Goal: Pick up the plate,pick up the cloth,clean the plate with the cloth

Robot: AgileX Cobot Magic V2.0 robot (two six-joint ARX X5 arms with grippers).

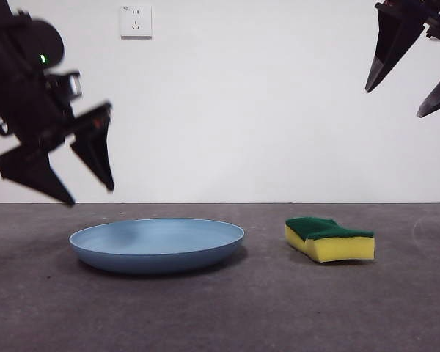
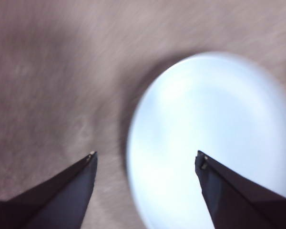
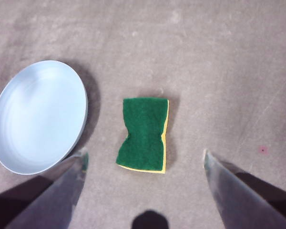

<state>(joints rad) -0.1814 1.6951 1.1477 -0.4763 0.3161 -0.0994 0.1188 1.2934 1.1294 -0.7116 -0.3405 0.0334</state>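
While both tools hover, plate (image 1: 157, 246) and sponge (image 1: 330, 238) rest on grey table (image 1: 220, 315).

Left gripper (image 1: 92, 194) hanging low and tilted at one side, jaws spread partway apart. Right gripper (image 1: 396, 103) raised high at the opposite top corner, jaws likewise parted.

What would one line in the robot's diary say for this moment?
left gripper: partly open, above plate | right gripper: open, high over sponge | both on table, untouched
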